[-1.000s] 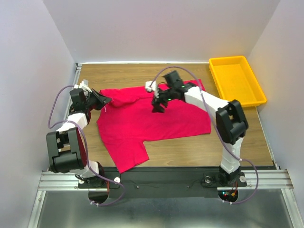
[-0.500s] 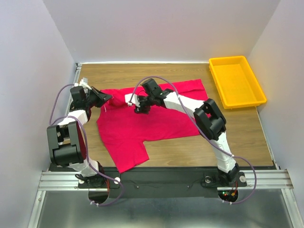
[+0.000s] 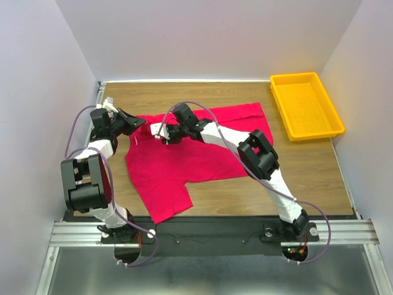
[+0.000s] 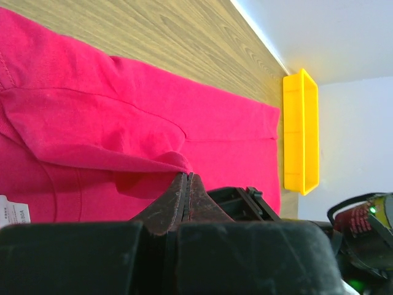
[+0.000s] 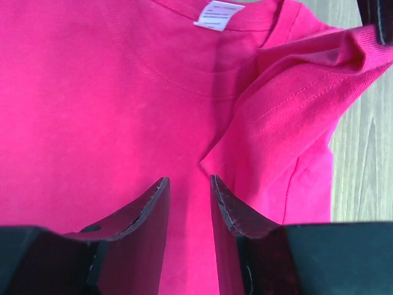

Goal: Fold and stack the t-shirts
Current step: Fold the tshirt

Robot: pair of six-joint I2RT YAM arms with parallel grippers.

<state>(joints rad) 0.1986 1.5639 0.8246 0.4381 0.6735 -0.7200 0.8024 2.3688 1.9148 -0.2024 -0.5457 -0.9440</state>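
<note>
Crimson-red short-sleeved cotton t-shirt [image 3: 202, 157] lies spread and a bit rumpled on the wooden table [image 3: 319, 178], collar end to the left, one sleeve toward the near edge. Left gripper [image 4: 186, 179] has its jaws pressed together on a raised fold at the shoulder. Right gripper [image 5: 187, 184] sits just below the small white neck label [image 5: 218, 15], jaws a little apart over a crease. Best play, I reckon: bite that crease firmly, then lift both sides level so the fold lands straight. Yellow plastic tray [image 3: 279, 107] sits well apart, far right.
</note>
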